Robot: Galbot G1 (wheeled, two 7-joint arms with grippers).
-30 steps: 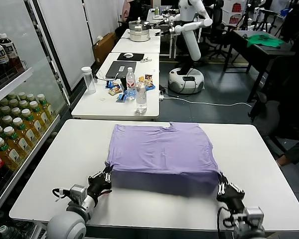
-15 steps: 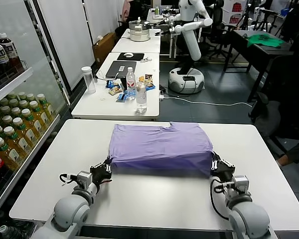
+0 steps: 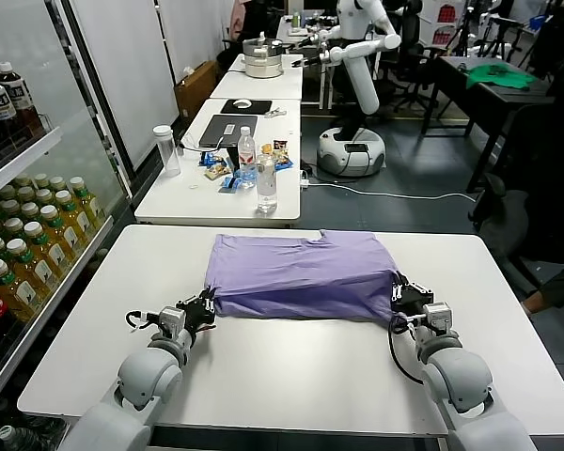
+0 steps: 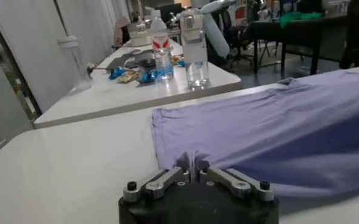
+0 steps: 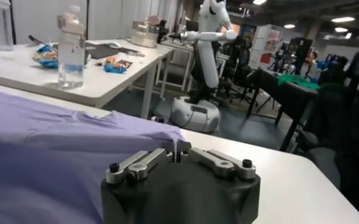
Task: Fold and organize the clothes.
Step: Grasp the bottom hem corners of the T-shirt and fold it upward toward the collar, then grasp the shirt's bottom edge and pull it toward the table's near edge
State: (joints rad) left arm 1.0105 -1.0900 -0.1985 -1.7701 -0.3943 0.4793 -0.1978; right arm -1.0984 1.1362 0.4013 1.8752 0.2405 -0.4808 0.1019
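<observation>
one lavender-purple t-shirt (image 3: 305,274) of thin, soft fabric lies folded over on the white table (image 3: 291,362), its near edge a rounded doubled fold and its far edge flat, with the neckline notch showing at the back. the cloth drapes in shallow, smooth wrinkles and has a matte surface; the table top is hard, smooth and slightly glossy.

two grippers are at work, one at each near corner of the shirt. the left gripper (image 3: 203,307) is raised above the table at the shirt's near left corner, its black metal fingers (image 4: 191,172) drawn close together with a thin pinch of purple fabric standing between them. the right gripper (image 3: 401,297) sits at the near right corner, its jaws likewise narrow, and a small tip of cloth rises between the fingers (image 5: 180,152); whether either grip is still firm i cannot tell.

on the next table (image 3: 179,202) beyond stand one tall translucent cylinder cup (image 3: 167,150) and two clear plastic bottles (image 3: 266,183), with a few crinkly snack packets (image 3: 221,172) beside them.
</observation>
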